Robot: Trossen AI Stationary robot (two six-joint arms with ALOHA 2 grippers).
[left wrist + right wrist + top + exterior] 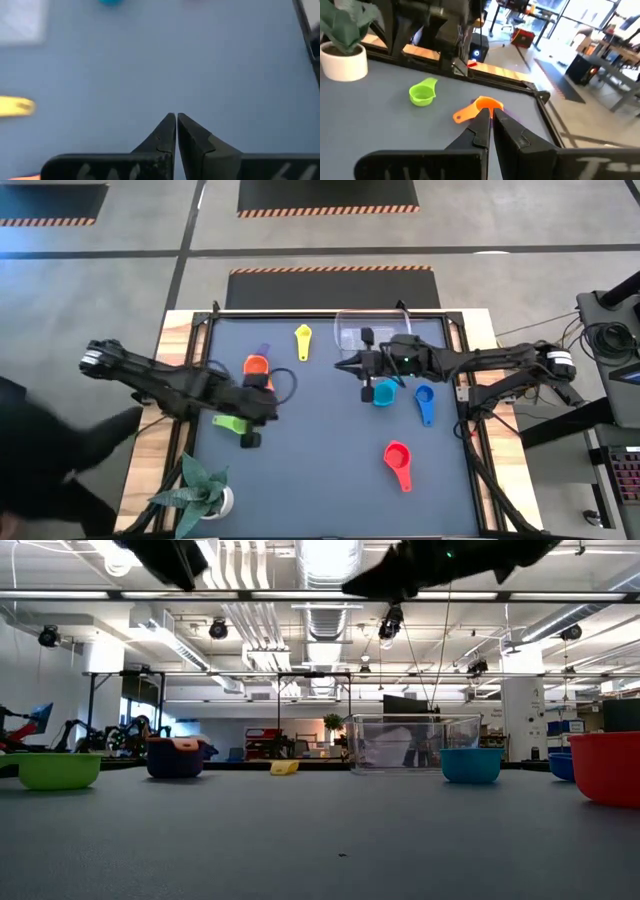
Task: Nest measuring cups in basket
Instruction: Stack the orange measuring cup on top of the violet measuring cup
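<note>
Red cup: the red measuring cup (397, 455) lies nearest the front edge of the mat, well apart from both arms and untouched.
Green cup: the green measuring cup (230, 423) sits just beside the left arm; a careless swing of that arm could knock it away.
Left gripper: the left gripper (175, 122) hangs above the mat with its fingers pressed together, grasping nothing.
Orange on purple: the orange measuring cup (256, 365) appears to rest in the purple measuring cup (262, 350), stacked outside the bin; lifting the pair by one handle could split them.
Blue and cyan: the blue measuring cup (424, 400) and the cyan measuring cup (384, 394) lie under the right arm.
Right gripper: the right gripper (490, 116) is clenched and empty, to the left of the cyan cup; moving in shut, it would push the cup instead of gripping it.
Yellow cup: the yellow measuring cup (303, 341) lies near the far edge.
Basket: the clear basket (352, 335) stands at the far edge, apparently empty; being light, it may slide if nudged.
Writing: none can be read.
</note>
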